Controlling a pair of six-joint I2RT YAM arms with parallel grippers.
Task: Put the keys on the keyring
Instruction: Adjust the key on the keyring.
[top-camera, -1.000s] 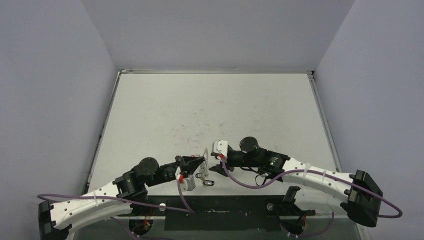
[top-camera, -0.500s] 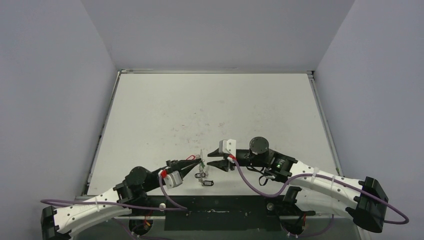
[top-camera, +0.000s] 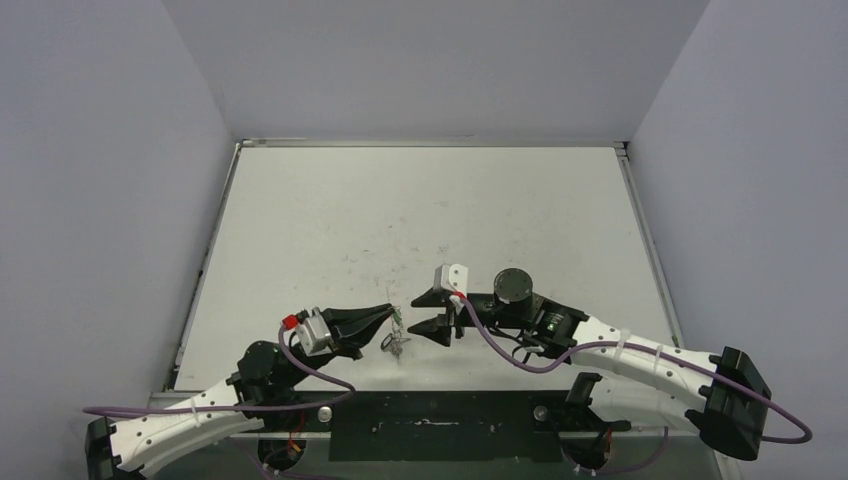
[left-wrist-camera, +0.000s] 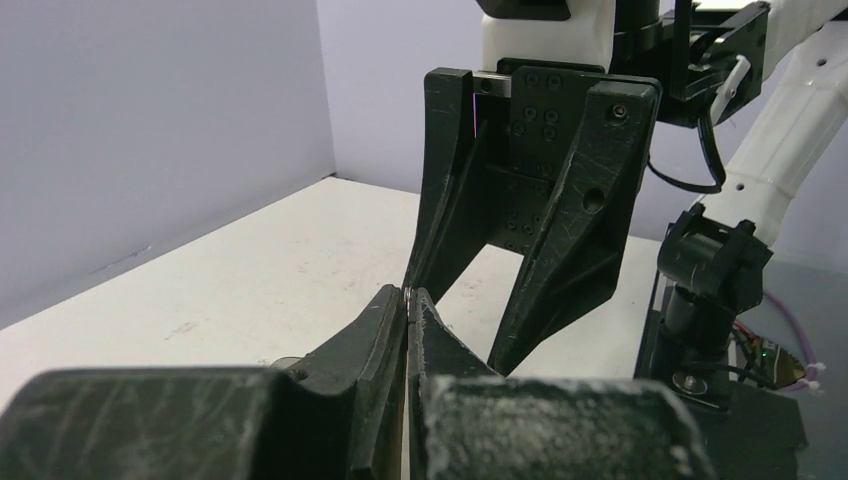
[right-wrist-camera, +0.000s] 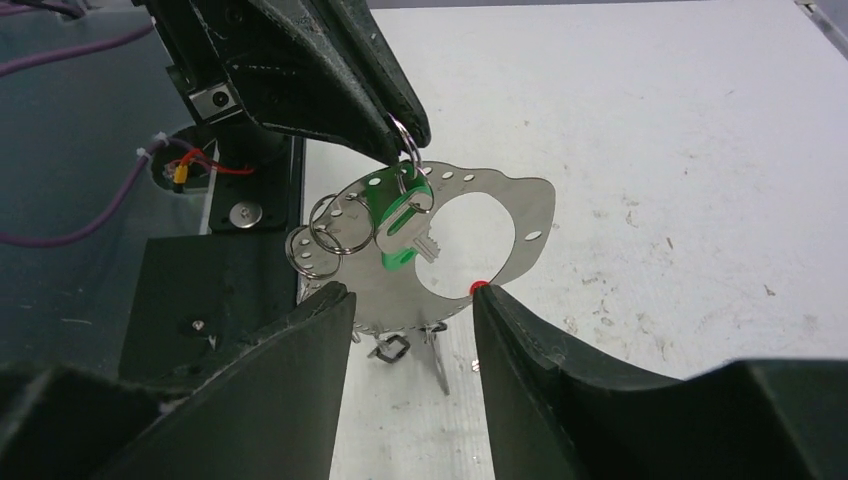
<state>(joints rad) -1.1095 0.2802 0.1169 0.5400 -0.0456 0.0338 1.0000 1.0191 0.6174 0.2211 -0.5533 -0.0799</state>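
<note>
Since a second ago, my left arm has drawn back toward 8 o'clock and raised its wrist, lifting the keyring (right-wrist-camera: 520, 215) clear of the desk (top-camera: 420, 210). It now hangs near the desk's 6 o'clock edge. My left pincer (right-wrist-camera: 405, 135) is fully closed on one small ring at the 12 o'clock rim of the keyring. The green key (right-wrist-camera: 398, 232) dangles from that same ring, so I judge this key already attached. My right pincer (right-wrist-camera: 412, 292) has risen slightly. It faces the keyring from 3 o'clock with its jaws apart, straddling the lower rim and gripping nothing. A red speck (right-wrist-camera: 478, 287) shows at one fingertip, but I cannot tell whether it is the second key's tag. Obstructions: several spare rings (right-wrist-camera: 335, 225) crowd the rim at 9 o'clock. Loose metal pieces (right-wrist-camera: 440, 365) sit below, either hanging or lying on the desk; I cannot tell which.
</note>
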